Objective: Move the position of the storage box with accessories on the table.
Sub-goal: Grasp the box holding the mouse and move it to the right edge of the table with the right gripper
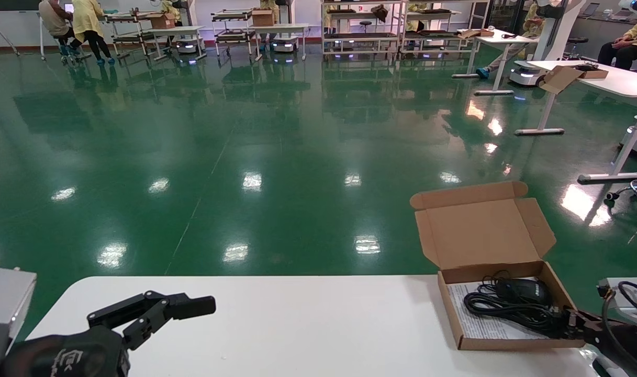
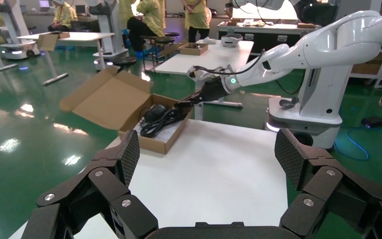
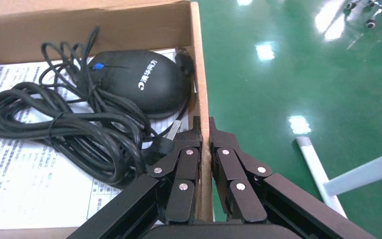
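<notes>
Both fingers of the right gripper pinched the thin corrugated right wall of the storage box at the table's far right corner; mouse, coiled cable, leaflet inside. Left gripper gaped wide, near left corner.

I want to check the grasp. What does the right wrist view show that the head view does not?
The right wrist view shows close up the right gripper with its jaws shut on the side wall of the storage box. The head view shows the raised lid, the table and the left gripper, open and idle. Both show the mouse, its cable and the leaflet.
</notes>
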Tool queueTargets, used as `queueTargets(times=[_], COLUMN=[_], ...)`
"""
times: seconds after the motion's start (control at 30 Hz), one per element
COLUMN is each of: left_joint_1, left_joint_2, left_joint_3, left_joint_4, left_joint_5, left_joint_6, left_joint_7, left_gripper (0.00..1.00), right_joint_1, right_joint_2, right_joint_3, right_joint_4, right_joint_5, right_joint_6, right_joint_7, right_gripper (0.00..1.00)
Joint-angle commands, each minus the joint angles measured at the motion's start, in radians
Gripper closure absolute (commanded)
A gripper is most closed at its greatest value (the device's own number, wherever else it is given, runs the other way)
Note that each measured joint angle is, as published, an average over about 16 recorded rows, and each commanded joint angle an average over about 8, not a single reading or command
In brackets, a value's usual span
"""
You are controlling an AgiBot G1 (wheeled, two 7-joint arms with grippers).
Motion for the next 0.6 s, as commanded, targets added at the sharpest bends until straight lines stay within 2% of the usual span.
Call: queueTargets(times=[0.03, 0.6], left_joint_1=[0.0, 0.0], left_joint_2=[0.0, 0.0], left_joint_3=[0.0, 0.0], left_joint_4=[0.0, 0.0], left_joint_5=[0.0, 0.0], left_joint_6=[0.0, 0.0], left_joint_7=[0.0, 0.0], left_gripper=[0.0, 0.0], right_joint_1=[-0.002, 0.011], right_joint_2=[-0.006, -0.001], right_joint_3=[0.005, 0.011], right_joint_4=[-0.002, -0.017], right_joint_5=[0.006, 0.013], right_joint_6=[-0.001, -0.008], right_joint_7=[-0.007, -0.063], right_gripper=[0.01, 0.0])
